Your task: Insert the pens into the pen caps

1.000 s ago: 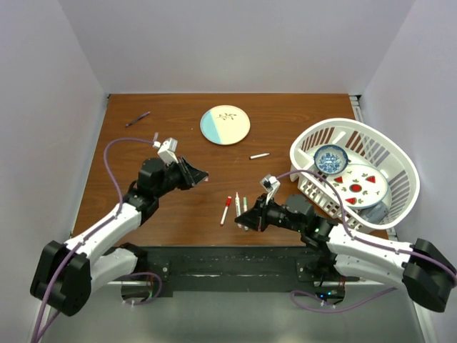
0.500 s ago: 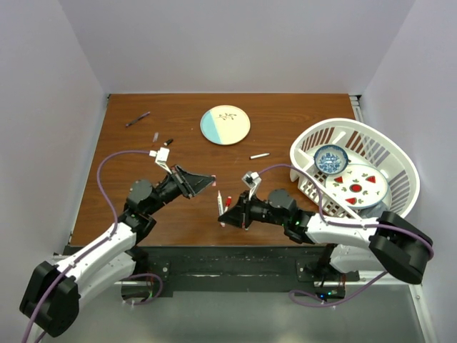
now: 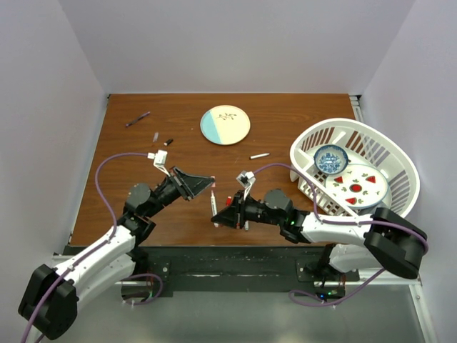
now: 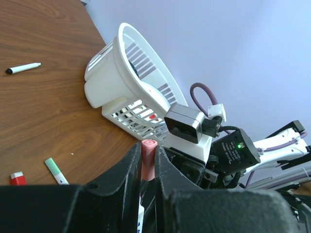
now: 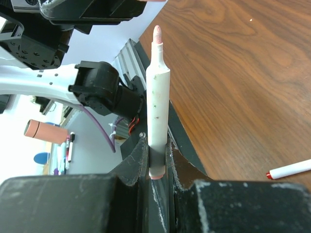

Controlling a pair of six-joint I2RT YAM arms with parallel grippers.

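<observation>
My left gripper (image 3: 211,183) is shut on a pink pen cap (image 4: 148,149), which stands up between the fingertips of this gripper (image 4: 148,156). My right gripper (image 3: 218,220) is shut on a white pen (image 5: 158,97) by its rear end, with the pink tip bare and pointing away from that gripper (image 5: 158,162). In the top view this pen (image 3: 213,203) points at the left gripper a short way off. A red-capped pen (image 3: 228,201) lies beside it. Another white pen (image 3: 259,155) and a dark purple pen (image 3: 138,118) lie further back.
A round plate (image 3: 225,124) sits at the back centre. A white basket (image 3: 355,171) holding dishes fills the right side. Two small caps (image 3: 155,136) (image 3: 169,141) lie at the back left. A green-capped pen (image 4: 56,170) lies on the table in the left wrist view.
The right gripper has lifted the white pen and carried it left. The left gripper has risen with the pink cap, so the two now face each other closely.
</observation>
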